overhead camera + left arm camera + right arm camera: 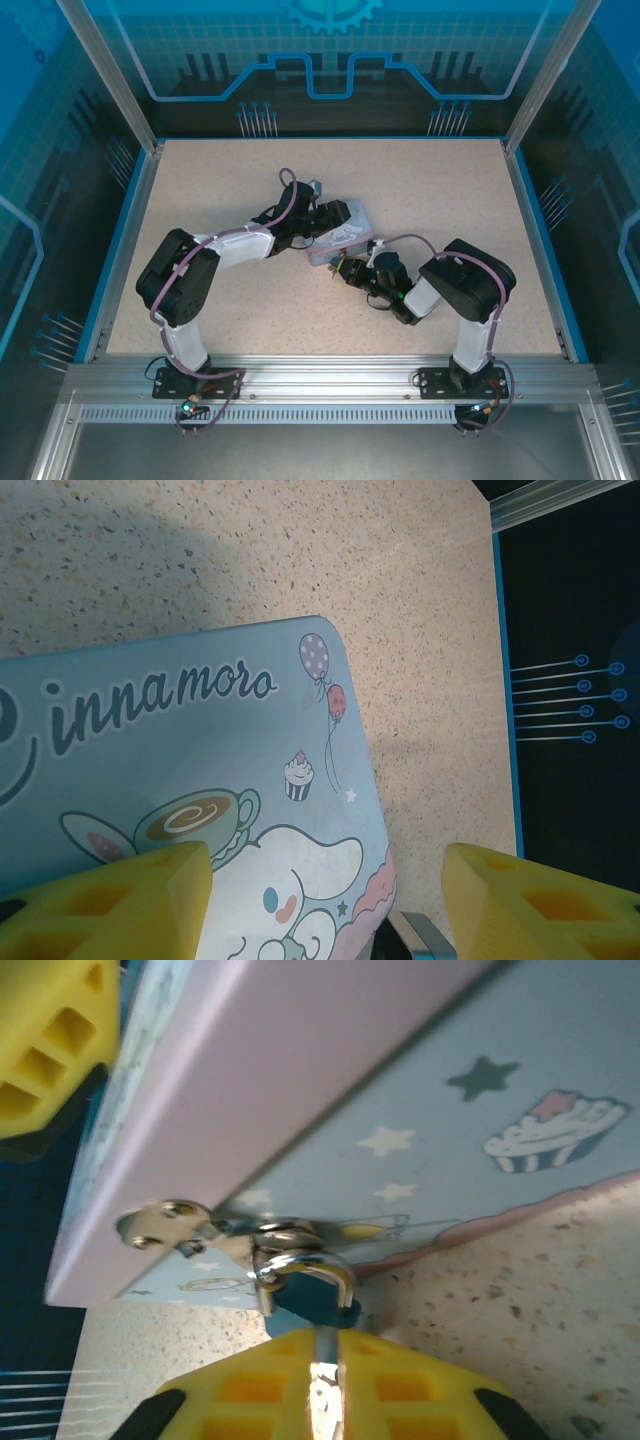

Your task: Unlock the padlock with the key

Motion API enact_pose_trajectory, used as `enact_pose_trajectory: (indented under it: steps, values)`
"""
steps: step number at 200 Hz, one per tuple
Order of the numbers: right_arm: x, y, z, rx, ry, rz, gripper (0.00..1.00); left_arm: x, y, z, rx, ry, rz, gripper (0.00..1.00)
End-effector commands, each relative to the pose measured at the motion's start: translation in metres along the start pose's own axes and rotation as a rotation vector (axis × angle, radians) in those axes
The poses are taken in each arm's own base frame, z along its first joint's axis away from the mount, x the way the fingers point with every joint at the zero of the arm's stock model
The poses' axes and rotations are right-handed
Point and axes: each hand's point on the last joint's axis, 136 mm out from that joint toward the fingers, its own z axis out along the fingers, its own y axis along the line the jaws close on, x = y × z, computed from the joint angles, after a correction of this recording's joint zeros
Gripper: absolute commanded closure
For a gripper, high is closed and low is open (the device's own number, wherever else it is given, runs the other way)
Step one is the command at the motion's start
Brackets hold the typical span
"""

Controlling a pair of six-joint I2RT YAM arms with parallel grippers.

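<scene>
Near the middle of the desk (450, 200) lies a light-blue cartoon tin (340, 232), with both arms reaching in to it. In the right wrist view, the padlock (305, 1310) hangs by its metal shackle from a small metal hasp (165, 1222) on the tin's side wall. Its teal body sits just above the speckled desk surface.

Right end effector (322, 1345): the yellow fingers stand close together directly below the padlock, clamped on a thin bright metal strip, taken to be the key (322, 1380). The strip runs up to the underside of the padlock body. How far it enters the body cannot be told.

Left end effector (328, 865): the fingers stand well apart. One finger (130, 900) is over the printed lid and the other is past the tin's edge, above bare desk. Contact with the tin cannot be confirmed.
</scene>
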Motion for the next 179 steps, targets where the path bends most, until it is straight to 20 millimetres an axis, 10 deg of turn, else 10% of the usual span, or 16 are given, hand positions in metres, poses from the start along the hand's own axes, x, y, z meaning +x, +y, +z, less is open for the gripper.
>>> enact_pose_trajectory:
  steps: [1, 76, 179]
  values:
    - [0.007, -0.012, -0.009, 0.044, 0.014, -0.022, 0.77, 0.023, 0.031, 0.001, -0.093, 0.056, -0.025, 0.36]
    - [0.014, -0.024, -0.007, 0.074, 0.029, -0.019, 0.52, 0.022, 0.029, 0.0, -0.092, 0.055, -0.024, 0.36]
    - [0.034, -0.027, 0.007, 0.076, 0.078, 0.0, 0.6, 0.022, 0.03, 0.002, -0.095, 0.059, -0.025, 0.36]
